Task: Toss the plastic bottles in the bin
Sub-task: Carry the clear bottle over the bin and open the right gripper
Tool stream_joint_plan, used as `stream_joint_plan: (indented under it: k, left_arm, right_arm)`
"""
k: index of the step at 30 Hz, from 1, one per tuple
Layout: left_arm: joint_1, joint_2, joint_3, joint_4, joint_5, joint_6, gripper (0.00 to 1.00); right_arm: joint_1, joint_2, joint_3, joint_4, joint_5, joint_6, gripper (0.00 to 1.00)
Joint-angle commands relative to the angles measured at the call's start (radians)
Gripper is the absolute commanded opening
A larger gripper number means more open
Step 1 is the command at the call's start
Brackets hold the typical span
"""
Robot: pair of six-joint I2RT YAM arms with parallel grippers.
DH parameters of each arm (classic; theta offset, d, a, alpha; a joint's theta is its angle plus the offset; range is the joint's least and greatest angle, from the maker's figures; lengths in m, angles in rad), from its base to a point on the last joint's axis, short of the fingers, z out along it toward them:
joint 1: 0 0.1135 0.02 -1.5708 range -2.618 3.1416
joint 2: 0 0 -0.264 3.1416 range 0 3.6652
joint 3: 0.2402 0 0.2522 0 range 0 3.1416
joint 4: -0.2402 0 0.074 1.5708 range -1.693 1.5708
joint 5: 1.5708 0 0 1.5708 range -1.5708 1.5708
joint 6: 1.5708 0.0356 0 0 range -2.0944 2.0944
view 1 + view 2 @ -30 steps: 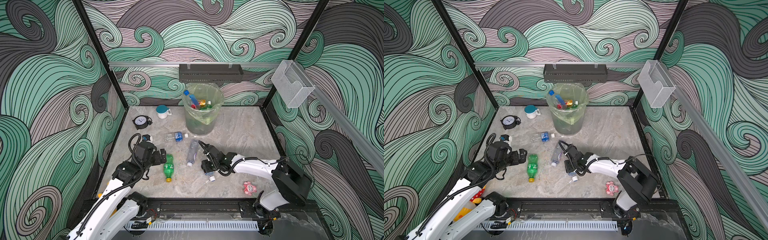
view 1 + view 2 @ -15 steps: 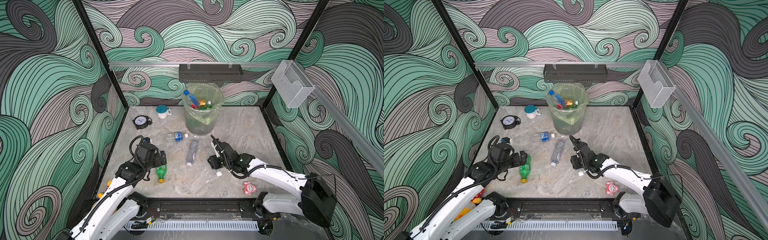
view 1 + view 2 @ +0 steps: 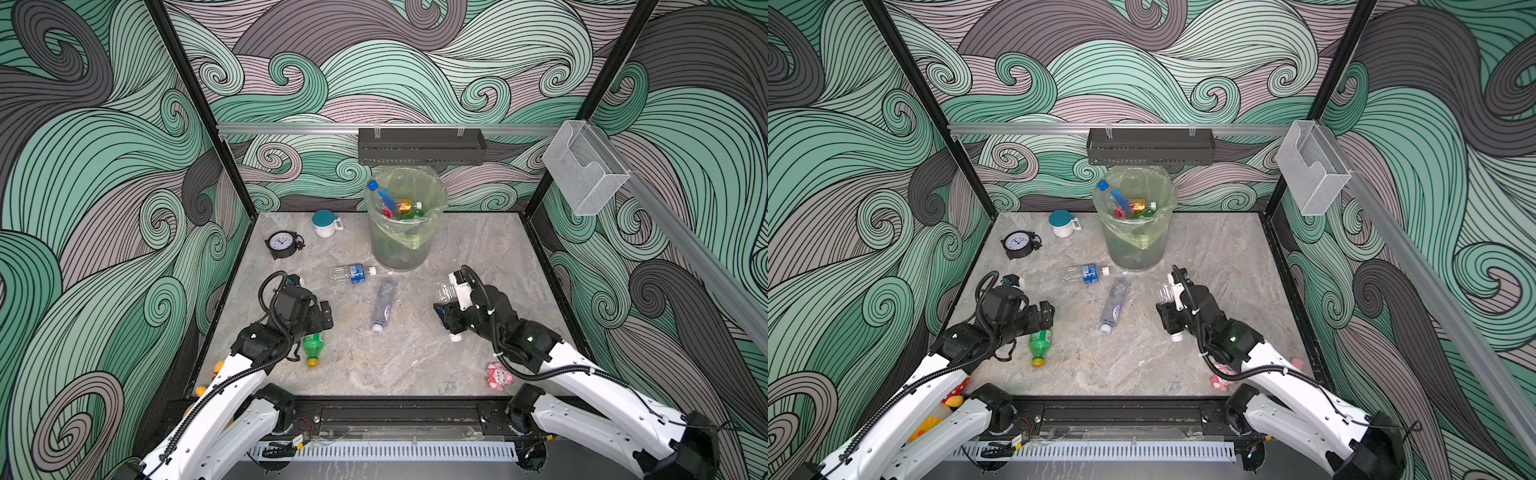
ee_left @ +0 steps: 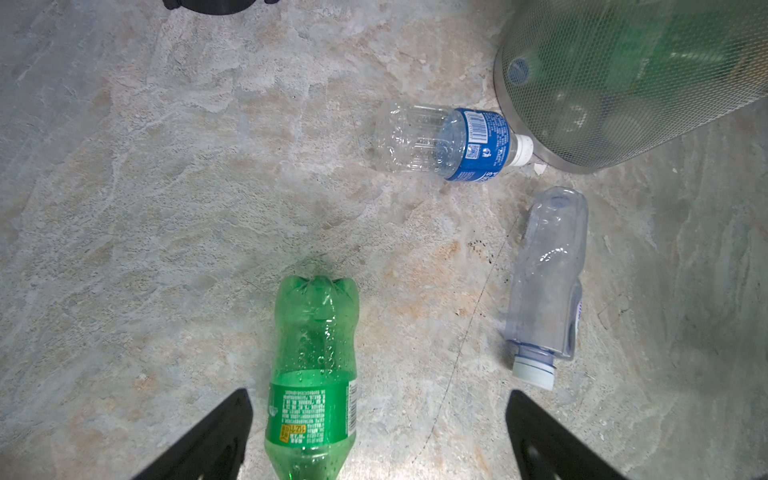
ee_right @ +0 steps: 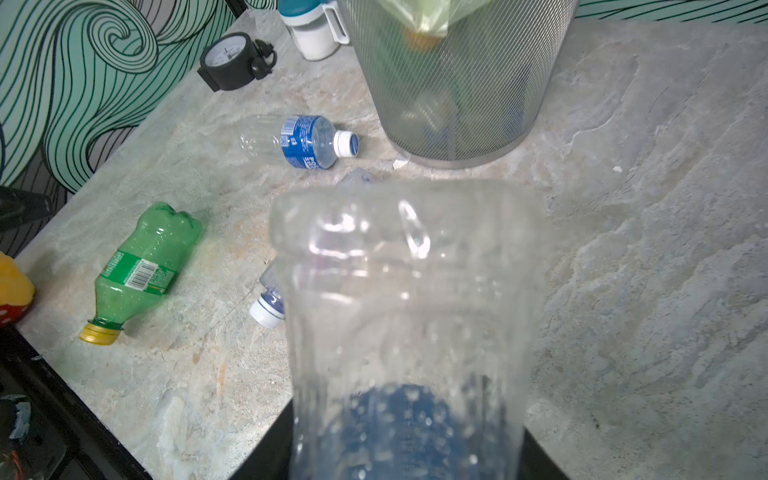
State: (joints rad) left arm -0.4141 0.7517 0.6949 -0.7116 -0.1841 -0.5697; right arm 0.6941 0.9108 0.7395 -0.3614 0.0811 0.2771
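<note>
In both top views the bin [image 3: 409, 253] stands at twelve o'clock on the bench [image 3: 490, 241], with several bottles [image 3: 390, 201] inside. The blue-labelled bottle [image 3: 353, 274] and the pale bottle [image 3: 383, 305] lie near the centre. The green bottle [image 3: 312, 347] lies at eight o'clock below the left jaws. At three o'clock the right jaws grip a clear bottle [image 3: 444, 293], its base toward the bin.

In the left wrist view the left jaws gape wide on either side of the green bottle [image 4: 313, 353]. The blue-labelled bottle [image 4: 449, 141] lies with its cap just beside the bin's foot.

In the right wrist view the clear bottle [image 5: 409, 311] fills the middle, clamped in the right jaws.
</note>
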Motion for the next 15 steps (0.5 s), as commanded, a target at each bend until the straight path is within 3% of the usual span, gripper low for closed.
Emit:
stream_joint_plan:
  k: [1,7,11,13,15]
  left_arm:
    - [0.011,0.006,0.011,0.006,-0.018,-0.019,0.97]
    - [0.011,-0.012,0.032,-0.006,-0.004,-0.024,0.97]
    - [0.011,-0.038,0.047,-0.020,0.000,-0.028,0.97]
    - [0.011,-0.048,0.062,-0.052,-0.021,-0.036,0.97]
    - [0.012,-0.057,0.079,-0.096,-0.052,-0.043,0.98]
  right_arm:
    - [-0.053,0.078,0.218,-0.041,-0.081,-0.092,0.53]
    - [-0.162,0.518,0.895,-0.111,-0.214,-0.177,0.55]
    - [-0.238,0.855,1.377,-0.200,-0.235,-0.158,0.83]
    - [-0.253,0.958,1.581,-0.336,-0.255,-0.171,0.89]
    - [-0.249,0.953,1.625,-0.393,-0.260,-0.191,0.93]
